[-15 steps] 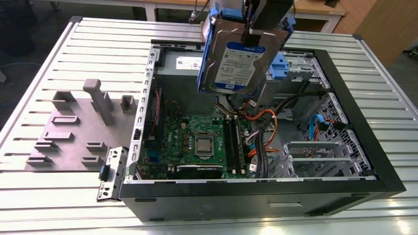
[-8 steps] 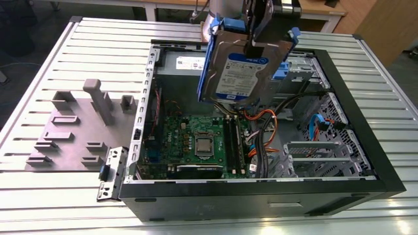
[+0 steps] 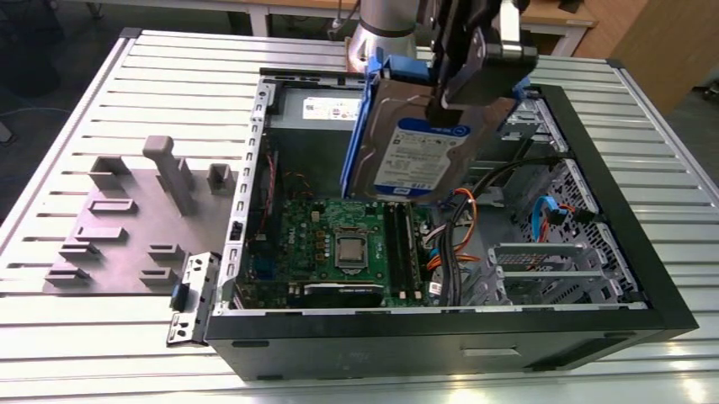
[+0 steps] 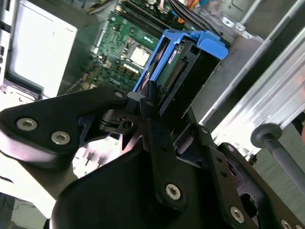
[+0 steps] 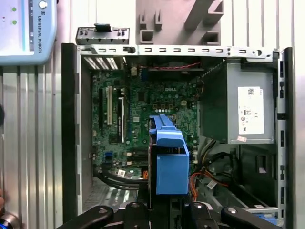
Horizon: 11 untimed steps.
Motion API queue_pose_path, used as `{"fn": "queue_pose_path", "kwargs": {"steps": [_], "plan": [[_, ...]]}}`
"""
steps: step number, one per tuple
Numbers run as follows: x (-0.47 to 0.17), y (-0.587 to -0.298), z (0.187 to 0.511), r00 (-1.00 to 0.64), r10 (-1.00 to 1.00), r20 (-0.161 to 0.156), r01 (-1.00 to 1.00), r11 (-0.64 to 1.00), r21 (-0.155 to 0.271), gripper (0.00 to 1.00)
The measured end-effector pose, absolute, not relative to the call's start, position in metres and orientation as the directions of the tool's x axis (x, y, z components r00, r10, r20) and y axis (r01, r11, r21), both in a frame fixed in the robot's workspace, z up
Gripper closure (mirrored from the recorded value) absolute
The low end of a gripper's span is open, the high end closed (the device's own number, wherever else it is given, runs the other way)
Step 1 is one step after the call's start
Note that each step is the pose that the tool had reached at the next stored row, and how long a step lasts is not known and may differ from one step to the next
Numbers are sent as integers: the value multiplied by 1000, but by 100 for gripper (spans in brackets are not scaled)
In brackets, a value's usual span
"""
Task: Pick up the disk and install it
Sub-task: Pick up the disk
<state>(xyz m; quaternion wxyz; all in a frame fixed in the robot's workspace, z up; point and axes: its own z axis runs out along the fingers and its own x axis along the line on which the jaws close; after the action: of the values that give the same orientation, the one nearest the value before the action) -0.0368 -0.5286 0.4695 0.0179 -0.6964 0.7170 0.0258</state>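
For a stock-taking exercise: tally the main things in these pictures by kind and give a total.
Disk: 1
Gripper holding the disk: 1
Open computer case: 1
Green motherboard: 1
Grey power supply box: 1
Grey fixture plate: 1
Total: 6

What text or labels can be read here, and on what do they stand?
the disk: white-and-blue label, print too small to read.
grey metal box: white sticker, print too small to read.
motherboard: small white marking, not quoted.
pale blue panel: dark lettering, not quoted.
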Motion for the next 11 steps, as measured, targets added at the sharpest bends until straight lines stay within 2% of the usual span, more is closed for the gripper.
{"fn": "queue_pose_path", "kwargs": {"steps": [11], "plan": [[-34, -565, 468, -29, -998, -62, -1000, 29, 12, 65]]}}
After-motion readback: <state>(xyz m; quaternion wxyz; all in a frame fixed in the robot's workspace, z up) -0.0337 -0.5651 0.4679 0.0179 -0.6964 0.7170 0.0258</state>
